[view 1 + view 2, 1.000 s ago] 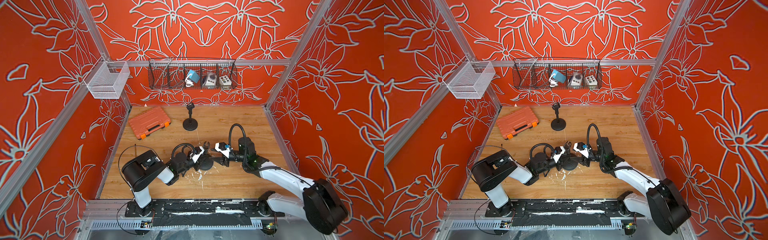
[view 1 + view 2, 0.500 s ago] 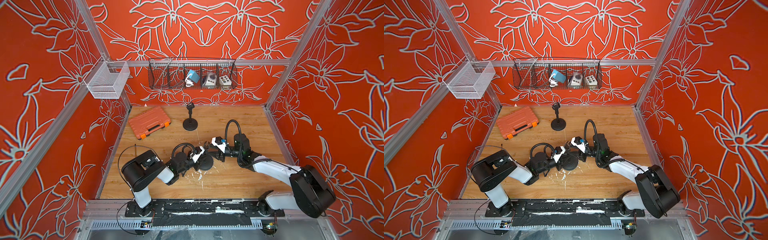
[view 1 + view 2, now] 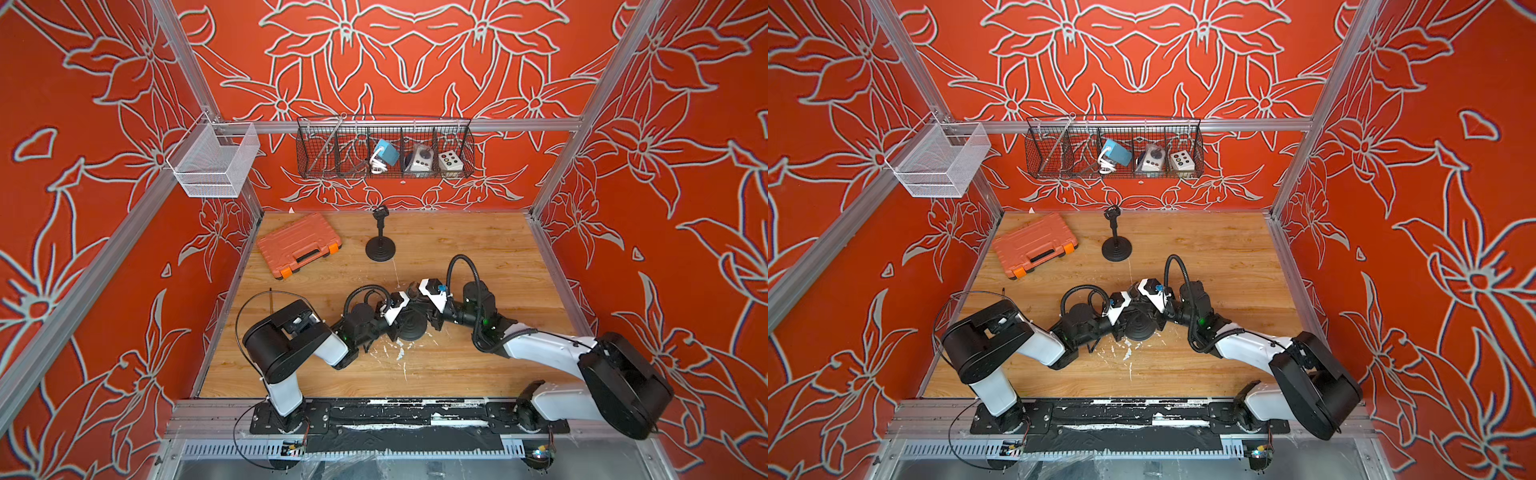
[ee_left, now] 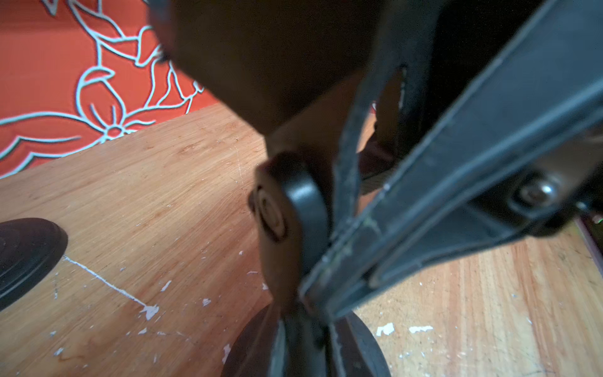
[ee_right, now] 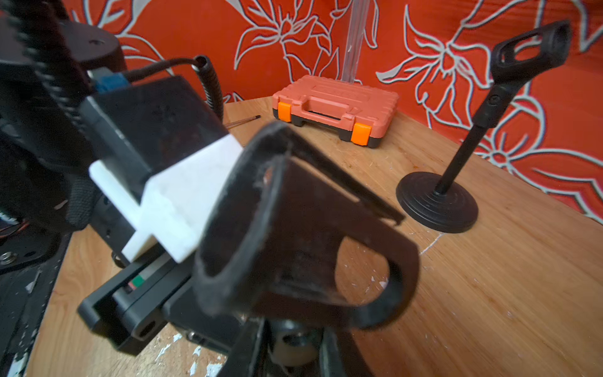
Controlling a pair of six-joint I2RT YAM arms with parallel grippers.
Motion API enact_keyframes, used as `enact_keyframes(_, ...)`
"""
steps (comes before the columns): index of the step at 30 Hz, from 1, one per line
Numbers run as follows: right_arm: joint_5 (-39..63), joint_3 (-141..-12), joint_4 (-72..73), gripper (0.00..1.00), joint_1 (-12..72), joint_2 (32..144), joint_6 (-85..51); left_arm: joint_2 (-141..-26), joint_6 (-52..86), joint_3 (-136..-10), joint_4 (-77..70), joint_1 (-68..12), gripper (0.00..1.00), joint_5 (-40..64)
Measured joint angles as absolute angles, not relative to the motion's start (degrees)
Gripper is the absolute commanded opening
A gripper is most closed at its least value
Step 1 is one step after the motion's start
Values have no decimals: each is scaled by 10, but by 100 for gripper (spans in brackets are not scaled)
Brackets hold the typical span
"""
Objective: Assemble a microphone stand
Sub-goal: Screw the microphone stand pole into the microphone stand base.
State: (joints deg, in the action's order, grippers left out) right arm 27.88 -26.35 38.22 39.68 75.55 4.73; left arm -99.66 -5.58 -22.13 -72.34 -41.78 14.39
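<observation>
A black microphone stand stands on its round base (image 3: 412,329) (image 3: 1139,330) at the middle of the table, between both arms. My left gripper (image 4: 305,336) (image 3: 400,323) is shut high on the stand's pole, just below the hinge joint. My right gripper (image 5: 293,342) (image 3: 420,309) is shut on the hinge joint (image 4: 277,212) under the black clip (image 5: 293,228). The clip fills the right wrist view and tilts toward the left arm. One right finger (image 4: 456,182) crosses the left wrist view.
A second, assembled black stand (image 3: 380,243) (image 5: 456,176) stands at the back centre. An orange tool case (image 3: 298,244) (image 5: 336,107) lies at the back left. A black wire basket (image 3: 384,149) with small devices and a white mesh basket (image 3: 214,160) hang on the walls.
My right arm has swung left to the stand and its jaws have closed on the clip's joint. The left gripper has stayed at the pole.
</observation>
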Motion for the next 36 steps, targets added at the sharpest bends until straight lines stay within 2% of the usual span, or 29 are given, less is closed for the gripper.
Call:
enact_keyframes(3, 213, -259, 388, 0, 422, 751, 26, -996, -53, -221, -700, -418, 27, 144)
enact_keyframes(19, -22, -245, 432, 0, 515, 761, -65, -986, -57, -243, -669, -417, 26, 131)
enact_keyframes(21, -49, -250, 424, 0, 526, 762, -71, -986, -57, -246, -667, -417, 22, 130)
enact_keyframes(26, -73, -252, 420, 2, 535, 761, -74, -986, -54, -247, -665, -416, 1, 124)
enact_keyframes(29, -61, -252, 407, 32, 534, 751, -64, -987, -58, -243, -672, -416, 0, 123)
enact_keyframes(31, -29, -252, 387, 46, 524, 740, -41, -993, -59, -234, -693, -417, 0, 122)
enact_keyframes(34, 44, -248, 352, 59, 496, 723, -5, -1005, -60, -223, -730, -417, 0, 122)
enact_keyframes(36, 107, -241, 340, 62, 460, 707, 14, -1008, -60, -215, -745, -417, 0, 122)
